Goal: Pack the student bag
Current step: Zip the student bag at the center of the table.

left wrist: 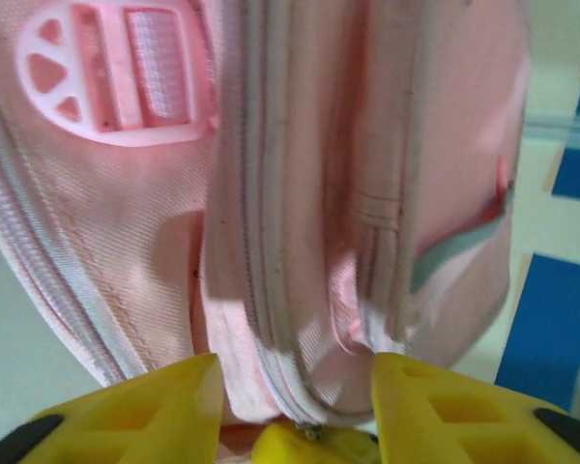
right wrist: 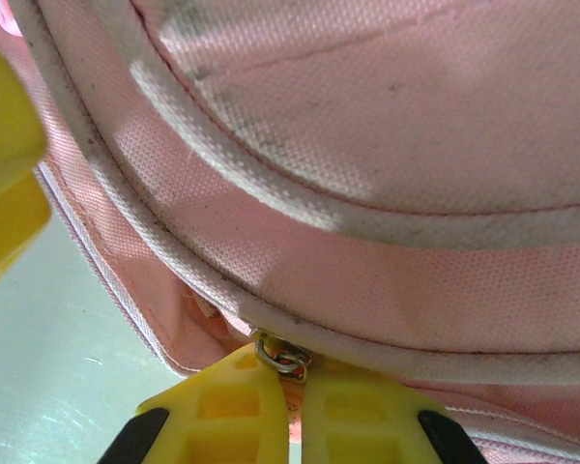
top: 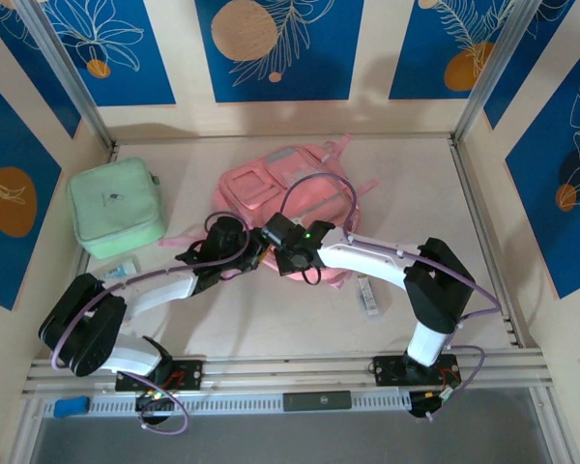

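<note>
between the pressed-together tips of the right gripper [right wrist: 288, 363] a metal zip ring [right wrist: 282, 354] is pinched, the student bag [right wrist: 387, 145] looming just ahead; the left gripper [left wrist: 295, 372] is spread astride its zippered edge, seemingly not clamping. unanchored, a pull could drag the soft bag or slip off the ring. pink weave, grubby pale piping

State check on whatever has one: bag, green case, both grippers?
student bag: lying flat on the table, zips in view look closed.
mint green case: closed, lying flat to the left of the bag, apart from it.
left gripper: open, fingers either side of a fold at the bag's edge.
right gripper: shut on the zip pull at the bag's seam.
</note>
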Robot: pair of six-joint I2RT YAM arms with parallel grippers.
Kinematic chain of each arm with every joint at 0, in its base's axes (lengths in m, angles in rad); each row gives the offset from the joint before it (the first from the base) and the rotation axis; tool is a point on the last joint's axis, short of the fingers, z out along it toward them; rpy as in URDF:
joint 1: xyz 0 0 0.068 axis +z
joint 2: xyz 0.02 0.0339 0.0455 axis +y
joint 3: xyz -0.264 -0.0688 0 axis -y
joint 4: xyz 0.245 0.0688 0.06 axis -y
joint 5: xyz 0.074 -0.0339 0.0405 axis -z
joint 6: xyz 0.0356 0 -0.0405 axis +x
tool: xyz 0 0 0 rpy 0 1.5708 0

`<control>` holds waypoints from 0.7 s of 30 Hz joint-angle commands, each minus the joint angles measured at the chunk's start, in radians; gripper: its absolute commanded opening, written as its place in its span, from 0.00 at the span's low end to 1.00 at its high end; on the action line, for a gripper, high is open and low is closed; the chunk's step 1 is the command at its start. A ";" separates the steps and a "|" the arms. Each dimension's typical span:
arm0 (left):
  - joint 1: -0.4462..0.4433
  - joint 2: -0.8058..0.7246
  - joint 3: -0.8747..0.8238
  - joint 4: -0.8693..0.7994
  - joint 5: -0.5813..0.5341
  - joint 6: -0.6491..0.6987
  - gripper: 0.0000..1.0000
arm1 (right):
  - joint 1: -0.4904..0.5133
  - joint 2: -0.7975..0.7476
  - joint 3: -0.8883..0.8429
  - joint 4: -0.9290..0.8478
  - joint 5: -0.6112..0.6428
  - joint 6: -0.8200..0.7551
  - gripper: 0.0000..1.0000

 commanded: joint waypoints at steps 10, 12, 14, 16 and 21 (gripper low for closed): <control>-0.053 0.090 0.000 0.063 -0.271 -0.113 0.07 | 0.009 -0.017 0.044 -0.066 0.057 -0.007 0.02; -0.024 0.052 0.002 -0.012 -0.272 -0.089 0.00 | 0.008 -0.024 0.044 -0.108 0.097 -0.009 0.01; 0.017 0.001 -0.003 -0.087 -0.258 -0.058 0.00 | -0.001 -0.041 0.028 -0.136 0.137 -0.020 0.02; 0.081 -0.051 0.009 -0.165 -0.211 0.028 0.00 | -0.024 -0.064 0.004 -0.160 0.172 -0.036 0.02; 0.289 -0.076 0.096 -0.361 0.001 0.265 0.00 | -0.110 -0.107 -0.039 -0.183 0.185 -0.088 0.02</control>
